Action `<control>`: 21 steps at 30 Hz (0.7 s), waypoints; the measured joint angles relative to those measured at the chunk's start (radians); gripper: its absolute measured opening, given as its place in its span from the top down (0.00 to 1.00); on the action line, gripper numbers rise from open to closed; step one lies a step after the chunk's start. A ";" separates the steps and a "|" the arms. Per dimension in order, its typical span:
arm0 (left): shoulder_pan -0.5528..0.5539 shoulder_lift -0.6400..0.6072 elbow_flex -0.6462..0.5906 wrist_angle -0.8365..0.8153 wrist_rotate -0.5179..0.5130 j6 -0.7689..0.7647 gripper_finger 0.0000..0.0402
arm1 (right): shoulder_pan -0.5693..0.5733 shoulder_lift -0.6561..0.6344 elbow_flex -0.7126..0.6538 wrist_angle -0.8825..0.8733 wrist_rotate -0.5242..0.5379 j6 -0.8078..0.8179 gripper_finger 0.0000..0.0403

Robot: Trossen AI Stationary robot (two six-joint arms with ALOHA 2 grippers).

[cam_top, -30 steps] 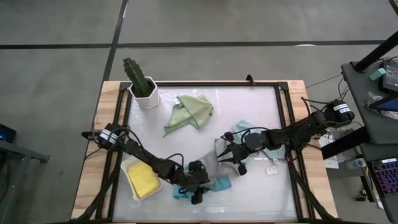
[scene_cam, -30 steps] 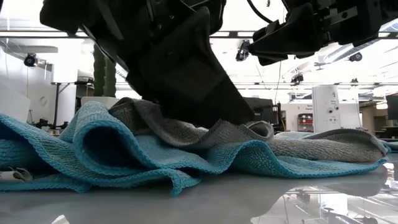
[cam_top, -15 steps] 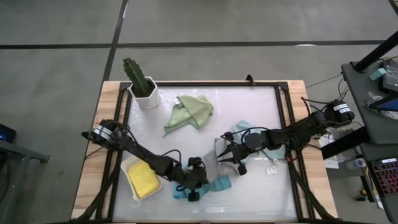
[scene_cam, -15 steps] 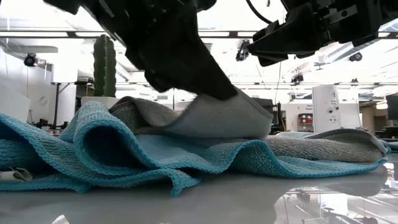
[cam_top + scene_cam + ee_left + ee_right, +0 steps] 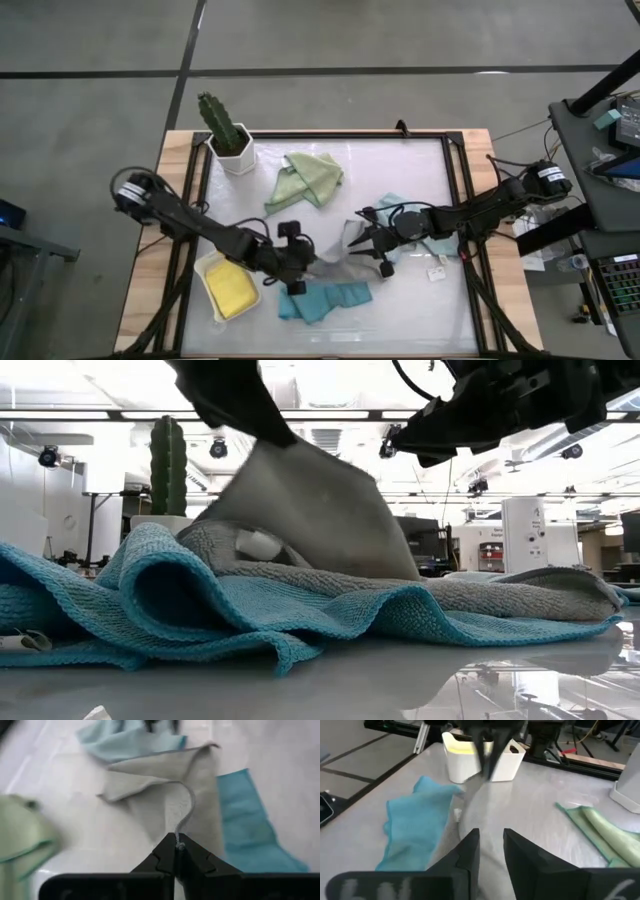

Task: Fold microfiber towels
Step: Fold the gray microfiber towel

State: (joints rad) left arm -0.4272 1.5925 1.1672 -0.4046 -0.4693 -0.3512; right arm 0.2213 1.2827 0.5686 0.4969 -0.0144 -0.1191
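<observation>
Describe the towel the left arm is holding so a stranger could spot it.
Start at the cactus pot in the table's far left corner and come toward the near middle. The grey towel lies between both arms, partly over a teal towel, one corner pinched up by the left gripper.

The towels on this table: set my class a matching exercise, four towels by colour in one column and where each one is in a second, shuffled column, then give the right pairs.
Towels:
1. yellow towel
2. sage green towel
3. grey towel
4. teal towel

Places:
A. pinched at its edge by the shut left gripper
B. flat on the table at its near edge, partly under another towel
C. inside the white tray
D. by itself, next to the potted cactus

Pairs: 1-C, 2-D, 3-A, 4-B
</observation>
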 joint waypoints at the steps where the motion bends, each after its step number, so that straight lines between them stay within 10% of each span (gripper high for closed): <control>1: 0.001 -0.019 -0.005 -0.027 -0.013 0.000 1.00 | -0.003 0.000 0.000 0.002 -0.001 0.007 0.77; 21: 0.128 -0.122 -0.015 -0.317 -0.109 0.023 1.00 | -0.103 -0.005 0.000 -0.007 0.018 0.104 0.44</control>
State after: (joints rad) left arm -0.2993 1.4708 1.1526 -0.7220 -0.5780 -0.3283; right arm 0.1184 1.2781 0.5686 0.4904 0.0040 -0.0151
